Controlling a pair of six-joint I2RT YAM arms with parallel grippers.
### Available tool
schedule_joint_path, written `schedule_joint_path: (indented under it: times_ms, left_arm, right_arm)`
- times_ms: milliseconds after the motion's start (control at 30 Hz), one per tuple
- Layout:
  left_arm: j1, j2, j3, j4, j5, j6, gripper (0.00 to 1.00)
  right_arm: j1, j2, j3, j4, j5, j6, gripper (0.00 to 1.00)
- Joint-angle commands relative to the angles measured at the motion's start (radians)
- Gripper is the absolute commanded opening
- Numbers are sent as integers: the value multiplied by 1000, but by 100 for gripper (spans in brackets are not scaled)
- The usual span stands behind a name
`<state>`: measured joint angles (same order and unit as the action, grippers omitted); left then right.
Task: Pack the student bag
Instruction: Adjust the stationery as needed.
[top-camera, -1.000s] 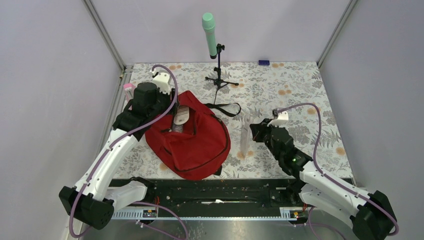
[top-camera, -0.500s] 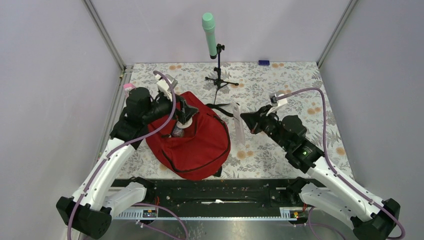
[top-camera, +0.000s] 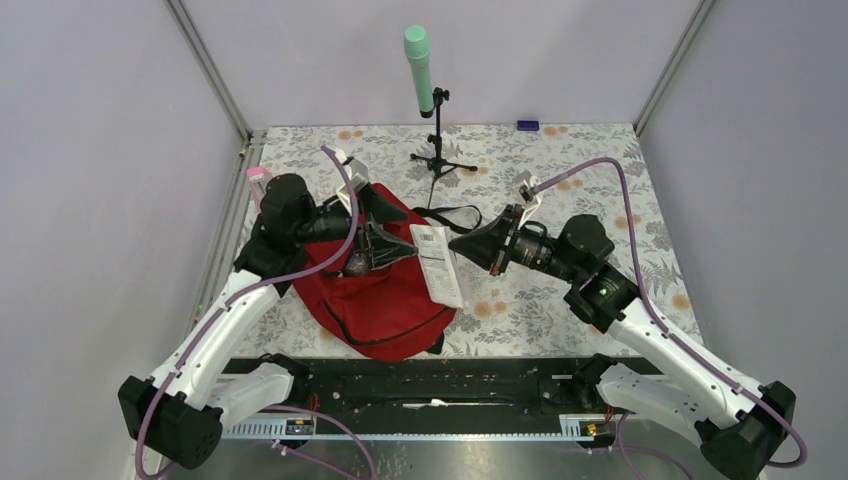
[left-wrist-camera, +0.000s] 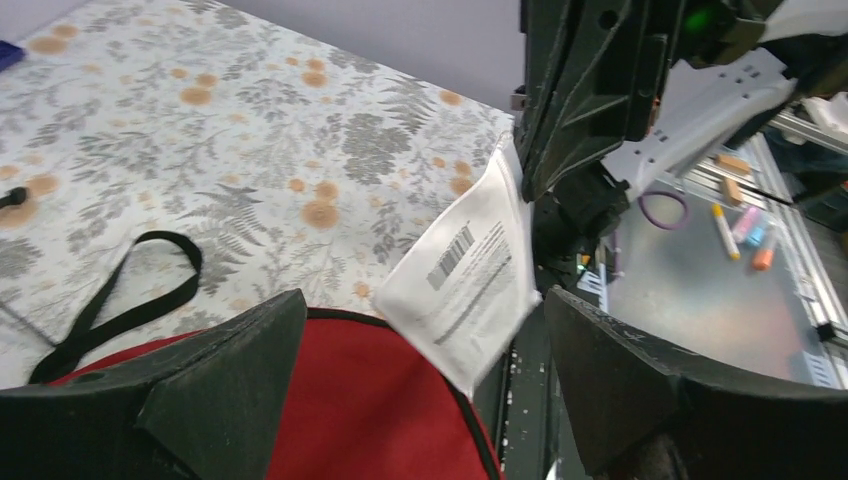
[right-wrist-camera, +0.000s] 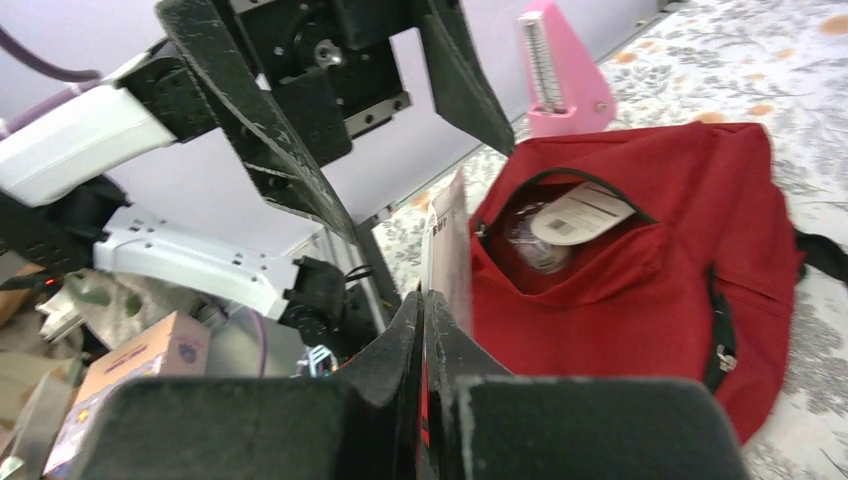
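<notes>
The student bag lies on the table's left half, red, with its pocket unzipped; a white labelled item lies in the opening. My left gripper hovers over the bag's top, open and empty, facing right. Just ahead of its jaws hangs a flat white packet with a barcode, and my right gripper is shut on the packet's edge. The left wrist view shows the packet above the bag, between the left gripper's wide fingers. From the right wrist, the packet shows edge-on in the right gripper.
A green-topped microphone on a black tripod stands behind the bag. The bag's black strap trails toward it. A pink object sits at the left edge, and a small blue item lies by the back wall.
My right arm has swung left and raised the packet from upright on the table to the bag. The left gripper has opened, lifted off the bag's opening and turned toward the packet.
</notes>
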<state>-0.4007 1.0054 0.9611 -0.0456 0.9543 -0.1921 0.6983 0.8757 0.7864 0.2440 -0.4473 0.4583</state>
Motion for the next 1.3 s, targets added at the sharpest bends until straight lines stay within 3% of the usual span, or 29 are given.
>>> schedule_joint_path:
  times_ms: [0,167,500,667,767,1033,1100,1133,1167,1200,1233,1267]
  left_arm:
    - [-41,35,8,76,135,-21,95]
    - [-113,79,24,48,156,-8,95]
    - [-124,93,37,-9,94,19,93]
    - [-140,103,22,104,169,-72,66]
    - [-155,104,19,107,171,-72,58]
    - [-159,102,24,96,166,-66,10]
    - [-159,101,31,75,167,-50,0]
    - [-159,101,35,62,168,-40,0]
    - [-159,100,38,50,170,-29,0]
    - [-159,98,41,47,170,-21,0]
    - [-159,96,43,31,172,-12,0]
    - [-159,95,44,25,172,-10,0]
  right_arm:
    - [6,19,67,117,-142,55,0]
    - [6,41,89,130,-202,73,0]
    - [5,66,98,171,-260,111,0]
    - [5,72,96,172,-264,116,0]
    - [5,79,96,173,-271,120,0]
    - [6,83,87,152,-236,95,0]
    - [6,76,80,106,-187,58,0]
    - [5,71,74,86,-161,40,0]
    - [6,65,67,64,-140,20,5]
    - [5,60,62,42,-125,2,18]
    - [5,55,56,12,-112,-19,38]
    - [5,50,54,-12,-104,-36,51]
